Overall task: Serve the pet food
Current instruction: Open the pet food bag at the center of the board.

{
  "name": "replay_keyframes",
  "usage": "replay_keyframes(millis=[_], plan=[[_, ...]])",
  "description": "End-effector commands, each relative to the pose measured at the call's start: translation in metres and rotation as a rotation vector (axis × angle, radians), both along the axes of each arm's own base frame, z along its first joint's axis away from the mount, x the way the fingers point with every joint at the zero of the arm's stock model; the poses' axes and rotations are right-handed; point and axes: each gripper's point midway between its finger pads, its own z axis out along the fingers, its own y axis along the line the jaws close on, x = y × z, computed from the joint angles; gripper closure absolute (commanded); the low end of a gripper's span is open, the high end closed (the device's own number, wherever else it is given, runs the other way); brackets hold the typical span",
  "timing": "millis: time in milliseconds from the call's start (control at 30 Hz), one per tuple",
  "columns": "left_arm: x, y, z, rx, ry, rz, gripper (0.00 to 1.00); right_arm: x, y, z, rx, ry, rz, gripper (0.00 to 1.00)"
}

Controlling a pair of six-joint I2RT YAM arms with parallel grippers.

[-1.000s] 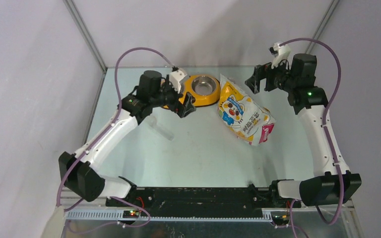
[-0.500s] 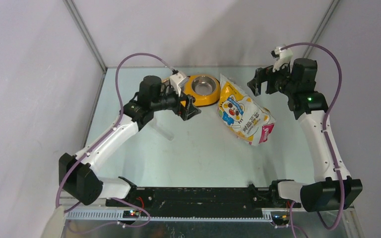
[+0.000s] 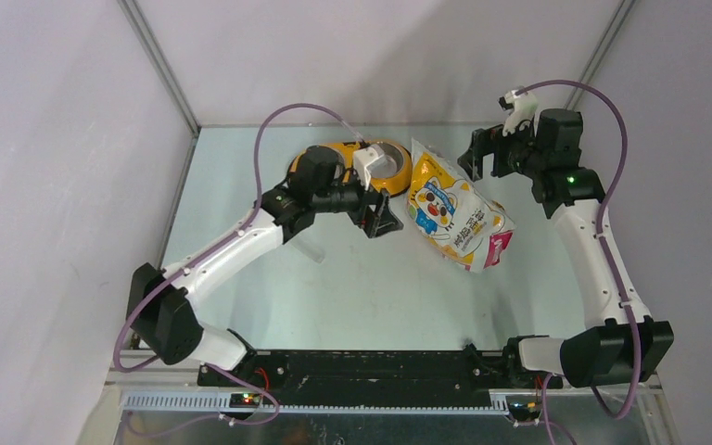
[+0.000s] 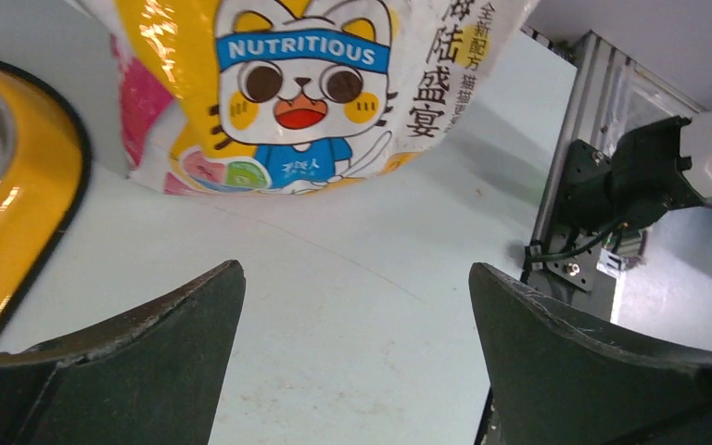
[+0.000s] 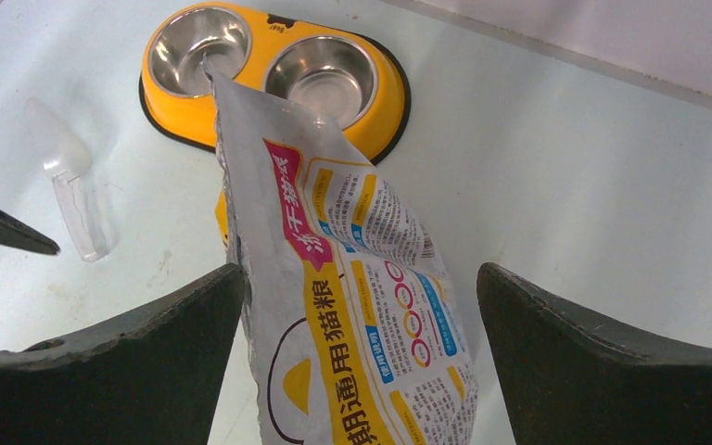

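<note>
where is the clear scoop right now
The clear scoop lies flat on the table, near the yellow double bowl on its side toward the arm bases; in the top view it pokes out from under the left arm.

- Pet food bag: lies slanted right of centre on the table; its far corner stands just beside the yellow double bowl, closing that passage.
- Left gripper, jaws spread: a bare strip of table separates it from the bag's front.
- Right gripper, jaws spread: the bag lies directly below the gap.
- Clear plastic scoop: lies left of the bowl, apart from it.
</note>
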Motion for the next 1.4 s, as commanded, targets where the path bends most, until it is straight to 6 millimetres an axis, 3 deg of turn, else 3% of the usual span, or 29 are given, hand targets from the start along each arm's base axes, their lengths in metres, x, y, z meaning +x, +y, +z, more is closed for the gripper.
replay_keyframes(millis=[0, 333, 1033, 1367], plan=[[-0.008, -0.013, 0.001, 0.013, 0.017, -0.036, 0.02, 0.001, 0.005, 0.002, -0.003, -0.015, 0.026, 0.01], [-0.007, -0.018, -0.016, 0.043, 0.064, -0.038, 0.02, -0.005, 0.011, 0.000, 0.004, -0.006, 0.075, 0.01], [-0.012, -0.013, -0.009, 0.049, 0.049, -0.046, 0.02, 0.005, 0.003, -0.014, -0.020, 0.029, 0.033, 0.01], [-0.013, -0.012, -0.009, 0.051, 0.047, -0.044, 0.02, -0.002, 0.007, -0.008, -0.010, 0.015, 0.066, 0.01]])
